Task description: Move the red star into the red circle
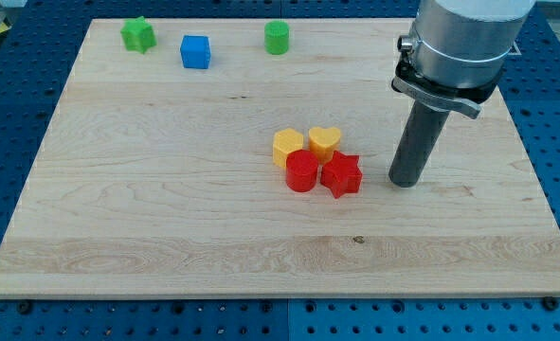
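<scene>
The red star (pixel 342 174) lies near the middle of the wooden board (pixel 166 218), touching the red circle (pixel 301 171) on its left. My tip (pixel 406 181) rests on the board a short way to the right of the red star, apart from it. A yellow heart (pixel 324 142) sits just above the red star and red circle, and a yellow hexagon-like block (pixel 287 148) sits to the heart's left, touching the red circle.
A green star (pixel 138 35), a blue cube (pixel 195 51) and a green cylinder (pixel 277 38) stand along the board's top edge. The board lies on a blue perforated table (pixel 5 114).
</scene>
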Tool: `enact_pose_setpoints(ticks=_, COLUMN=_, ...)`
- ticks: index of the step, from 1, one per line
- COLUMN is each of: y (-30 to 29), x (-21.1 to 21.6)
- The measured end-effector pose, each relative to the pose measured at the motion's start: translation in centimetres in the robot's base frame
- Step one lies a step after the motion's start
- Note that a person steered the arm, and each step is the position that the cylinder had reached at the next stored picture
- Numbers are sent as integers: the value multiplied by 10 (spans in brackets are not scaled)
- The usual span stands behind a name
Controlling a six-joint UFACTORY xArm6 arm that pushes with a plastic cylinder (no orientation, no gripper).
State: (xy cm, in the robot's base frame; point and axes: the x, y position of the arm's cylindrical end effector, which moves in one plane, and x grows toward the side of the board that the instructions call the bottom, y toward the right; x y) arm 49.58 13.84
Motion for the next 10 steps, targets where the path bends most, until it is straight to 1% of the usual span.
enact_pose_setpoints(ticks=5, y=-48, x=-13)
enact_pose_setpoints(ticks=10, y=-60, x=-13)
